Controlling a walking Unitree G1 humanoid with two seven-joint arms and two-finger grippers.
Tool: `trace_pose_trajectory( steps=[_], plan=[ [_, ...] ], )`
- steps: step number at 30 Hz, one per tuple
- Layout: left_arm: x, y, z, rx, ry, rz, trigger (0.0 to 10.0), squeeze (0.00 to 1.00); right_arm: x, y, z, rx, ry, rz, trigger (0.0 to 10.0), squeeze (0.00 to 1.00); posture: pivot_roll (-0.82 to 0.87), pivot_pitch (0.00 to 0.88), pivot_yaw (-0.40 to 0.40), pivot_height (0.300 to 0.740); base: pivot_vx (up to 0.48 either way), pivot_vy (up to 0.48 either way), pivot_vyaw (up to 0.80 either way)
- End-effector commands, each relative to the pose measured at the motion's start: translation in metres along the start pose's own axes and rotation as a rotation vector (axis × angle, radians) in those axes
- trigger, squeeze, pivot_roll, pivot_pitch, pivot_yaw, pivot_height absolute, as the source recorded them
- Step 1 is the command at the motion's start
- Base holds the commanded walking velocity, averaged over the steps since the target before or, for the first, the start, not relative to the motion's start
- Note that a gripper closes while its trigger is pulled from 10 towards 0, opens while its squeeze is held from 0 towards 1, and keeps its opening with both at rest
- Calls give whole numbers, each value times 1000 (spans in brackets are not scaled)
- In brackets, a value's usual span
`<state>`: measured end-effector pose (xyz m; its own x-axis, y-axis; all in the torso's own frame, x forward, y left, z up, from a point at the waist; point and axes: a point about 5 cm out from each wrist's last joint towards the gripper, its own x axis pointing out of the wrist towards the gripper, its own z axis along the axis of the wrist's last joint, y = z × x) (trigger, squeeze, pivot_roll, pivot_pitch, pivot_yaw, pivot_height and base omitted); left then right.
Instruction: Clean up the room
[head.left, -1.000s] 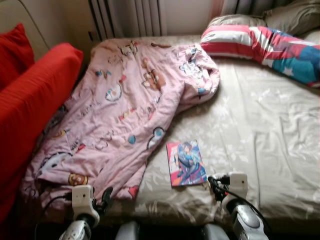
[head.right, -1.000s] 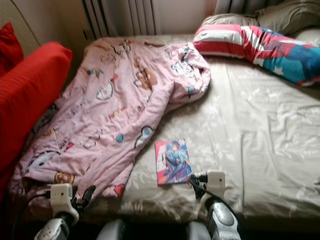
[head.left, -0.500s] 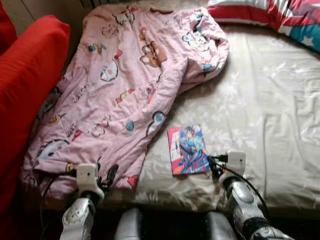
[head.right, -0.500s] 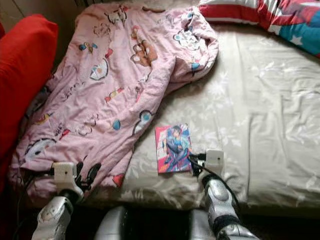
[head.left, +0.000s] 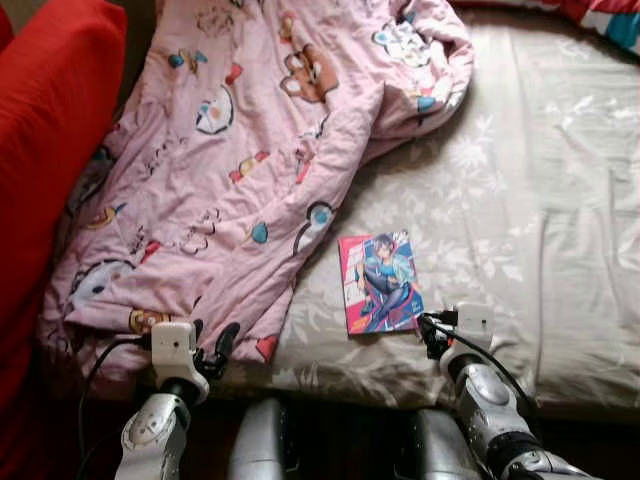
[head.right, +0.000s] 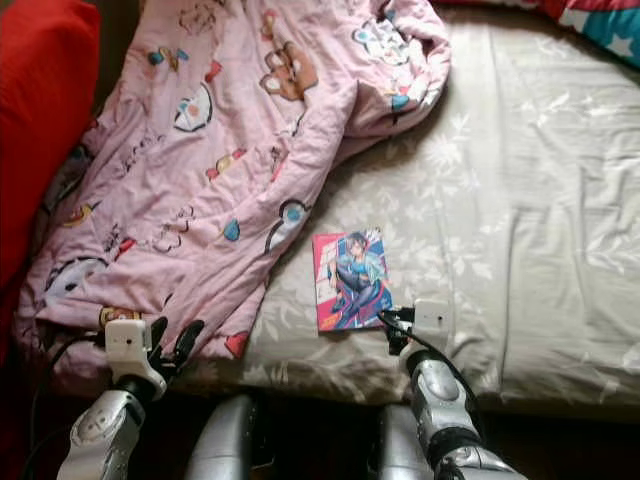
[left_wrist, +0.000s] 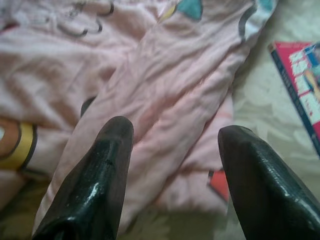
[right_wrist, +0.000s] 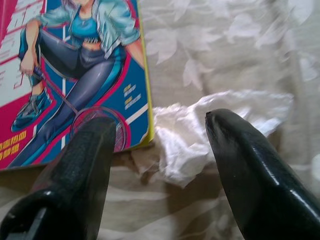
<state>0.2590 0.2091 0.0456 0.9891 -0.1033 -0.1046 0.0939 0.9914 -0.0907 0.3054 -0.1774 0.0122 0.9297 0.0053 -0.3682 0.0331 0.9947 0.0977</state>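
A bed (head.left: 560, 200) covered by a beige sheet with a pale leaf pattern takes up most of the scene, with a red cushion (head.left: 50, 130) against its left side. A crumpled pink quilt printed with cartoon figures (head.left: 250, 150) lies spread over the left half of the bed. Taking as landmark the thin magazine with a pink cover and a drawn figure in blue (head.left: 379, 282), which lies flat on the sheet near the bed's front edge: the quilt's edge is just to its left.

The right end effector (head.left: 432, 335) sits at the magazine's lower right corner, close to it, with its two black fingers (right_wrist: 250, 165) spread wide and holding nothing. In the right wrist view, a small crumpled white tissue (right_wrist: 200, 135) lies on the sheet touching the magazine's corner, in line with the gap between the fingers.

The left end effector (head.left: 210, 345) is well to the left of the magazine, at the quilt's front edge. Its fingers (left_wrist: 95, 170) are also held wide apart and empty, pointing at a fold of pink cloth.
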Motion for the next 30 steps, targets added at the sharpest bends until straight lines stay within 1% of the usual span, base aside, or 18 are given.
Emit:
trace_pose_trajectory(
  steps=[1, 11, 20, 21, 22, 23, 24, 25, 30],
  plan=[
    [-10, 7, -7, 8, 41, 20, 10000, 0, -5, 2, -16, 7, 63, 6, 10000, 0, 88, 375, 112, 650, 0, 0, 0],
    [-13, 5, -3, 7, 58, 18, 10000, 0, -1, 0, -9, -6, 56, -14, 10000, 0, 101, 384, 117, 650, 0, 0, 0],
    [-19, 6, -4, 10, 71, 25, 10000, 0, -1, -3, -7, -18, 61, -30, 10000, 0, 106, 392, 115, 650, 0, 0, 0],
    [-20, 6, -4, 11, 73, 26, 10000, 0, -1, -3, -7, -21, 64, -31, 9804, 0, 108, 394, 114, 650, 0, 0, 0],
    [-21, 7, -5, 11, 75, 30, 10000, 0, -1, -3, -8, -23, 66, -31, 5882, 0, 110, 396, 114, 650, 0, 0, 0],
    [-22, 7, -5, 11, 76, 33, 10000, 0, -1, -2, -8, -24, 69, -31, 1569, 0, 110, 396, 114, 650, 0, 0, 0],
    [-22, 7, -4, 11, 77, 33, 10000, 0, -1, -2, -9, -25, 70, -31, 1569, 0, 112, 398, 115, 650, 0, 0, 0],
    [-22, 8, -4, 12, 77, 33, 10000, 0, -1, -2, -9, -25, 71, -31, 0, 0, 112, 399, 114, 650, 0, 0, 0],
    [-25, 9, -5, 11, 82, 39, 10000, 0, -1, -3, -10, -29, 73, -37, 0, 0, 111, 404, 114, 650, 0, 0, 0]
  ],
)
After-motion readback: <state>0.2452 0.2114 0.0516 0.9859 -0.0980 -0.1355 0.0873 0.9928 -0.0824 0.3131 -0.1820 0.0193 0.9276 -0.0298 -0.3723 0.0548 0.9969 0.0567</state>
